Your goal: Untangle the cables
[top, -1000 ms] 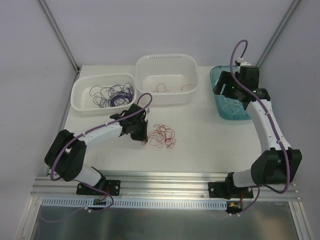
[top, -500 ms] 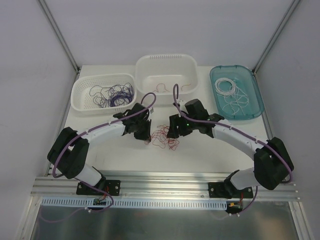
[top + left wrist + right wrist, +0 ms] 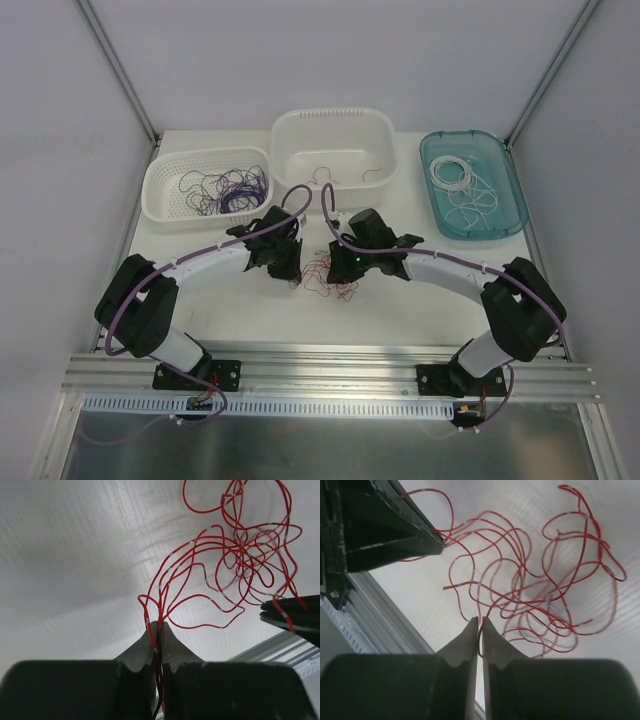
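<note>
Once the right gripper (image 3: 479, 624) had swung in from right of the white tub (image 3: 335, 113) and pinched a strand, it joined the left gripper (image 3: 157, 627), clamped on the red cables (image 3: 322, 280) heaped before that tub; pulling apart looked possible.

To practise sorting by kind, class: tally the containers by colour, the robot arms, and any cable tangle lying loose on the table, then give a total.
White containers: 2 (perforated basket, tub)
Teal containers: 1 (teal tray)
Robot arms: 2 (left arm, right arm)
Loose tangles: 1 (red cable tangle)
Total: 6
</note>
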